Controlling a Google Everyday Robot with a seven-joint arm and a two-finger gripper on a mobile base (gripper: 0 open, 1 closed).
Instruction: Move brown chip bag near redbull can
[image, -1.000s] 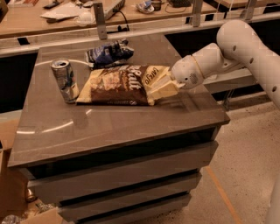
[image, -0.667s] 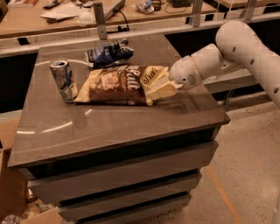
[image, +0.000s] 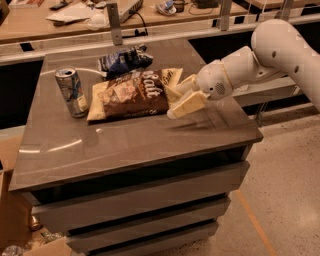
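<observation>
The brown chip bag (image: 127, 92) lies flat on the grey table (image: 150, 137), left of centre. The redbull can (image: 71, 92) stands upright right by the bag's left edge, about touching it. My gripper (image: 181, 94) is at the bag's right end, low over the table. Its cream fingers (image: 184, 105) are spread apart, with the bag's right edge between them. The white arm reaches in from the right.
A smaller dark-blue snack bag (image: 122, 60) lies just behind the brown bag. A wooden desk (image: 60, 25) with papers and cables runs along the back. The table has drawers below and a cardboard box (image: 12, 210) at its lower left.
The bag and can have hardly moved. The gripper stays at the bag's right end, with its fingers much wider apart.
</observation>
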